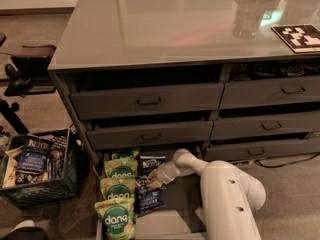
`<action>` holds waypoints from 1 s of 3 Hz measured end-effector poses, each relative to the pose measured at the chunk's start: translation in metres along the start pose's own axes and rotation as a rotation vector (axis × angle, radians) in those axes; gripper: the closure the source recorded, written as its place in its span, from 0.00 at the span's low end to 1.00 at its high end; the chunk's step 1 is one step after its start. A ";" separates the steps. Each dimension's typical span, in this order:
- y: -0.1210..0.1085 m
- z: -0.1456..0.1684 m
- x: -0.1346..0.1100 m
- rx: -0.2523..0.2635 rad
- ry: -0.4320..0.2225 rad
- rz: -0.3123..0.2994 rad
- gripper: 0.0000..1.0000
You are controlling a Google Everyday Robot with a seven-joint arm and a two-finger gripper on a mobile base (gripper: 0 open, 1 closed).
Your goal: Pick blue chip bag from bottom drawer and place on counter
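Two dark blue Kettle bags lie in the bottom drawer (167, 219), which is pulled out from under the front edge of the counter (165, 29), close to its front left corner. We take the one farther from the cabinet as the blue chip bag (148, 200); it lies flat on the drawer floor, and the second blue bag (150, 163) lies just behind it, nearer to the cabinet front. At the left of both, a column of green dang bags (120, 170) runs from the cabinet toward the front panel of the drawer, overlapping one another. The gripper (155, 180) is low inside the drawer, between the two blue bags, at the top edge of the blue chip bag; whether it is apart, together or clamped on the bag we cannot tell. The white arm (227, 194) reaches to it from the right. On the counter, toward the right edge, stands a clear bottle (246, 18), and a black-and-white patterned board (299, 37) lies just beside it. Beyond the left edge of the counter, on the floor, a dark crate (37, 186) holds more Kettle bags
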State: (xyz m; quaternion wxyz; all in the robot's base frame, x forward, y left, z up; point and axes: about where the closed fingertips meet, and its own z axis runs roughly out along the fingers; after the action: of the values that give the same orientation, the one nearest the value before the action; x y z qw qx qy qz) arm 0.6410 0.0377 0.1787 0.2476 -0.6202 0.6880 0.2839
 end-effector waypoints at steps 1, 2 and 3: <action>0.000 0.000 0.000 0.000 0.000 0.000 1.00; 0.000 0.000 0.000 0.000 0.000 0.000 1.00; 0.016 -0.008 -0.001 -0.031 -0.037 0.017 1.00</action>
State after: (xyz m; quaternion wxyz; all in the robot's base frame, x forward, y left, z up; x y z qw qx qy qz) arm 0.6256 0.0342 0.1867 0.2481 -0.6127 0.6842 0.3081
